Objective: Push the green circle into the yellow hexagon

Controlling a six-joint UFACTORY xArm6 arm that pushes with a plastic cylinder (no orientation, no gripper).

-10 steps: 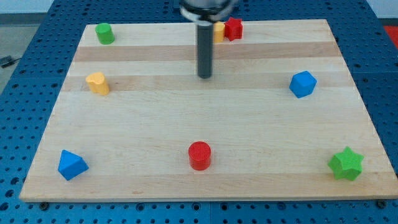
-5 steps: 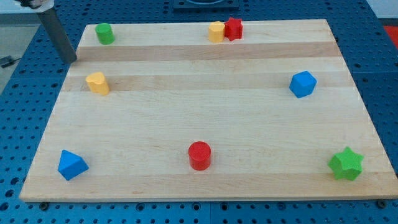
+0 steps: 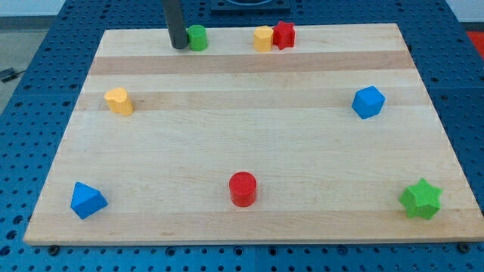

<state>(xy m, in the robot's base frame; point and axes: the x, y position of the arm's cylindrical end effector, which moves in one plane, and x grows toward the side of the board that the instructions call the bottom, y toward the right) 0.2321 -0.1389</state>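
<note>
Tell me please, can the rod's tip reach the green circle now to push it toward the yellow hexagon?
Probably yes. My tip stands right against the green circle on the view's left side, and the yellow hexagon lies to the view's right along the top edge, with nothing between them.

There is just one view, taken from above the near edge of the wooden board point(image 3: 249, 151) and tilted down toward the far side. It sits close enough that the board nearly fills the frame from left to right, with only strips of the blue perforated table point(image 3: 19, 151) showing around it. The near edge looks wider than the far edge, so the lens faces away at a slant, not straight down. The rod point(image 3: 175, 23) enters from the far top edge, its upper part cut off by the frame.
</note>
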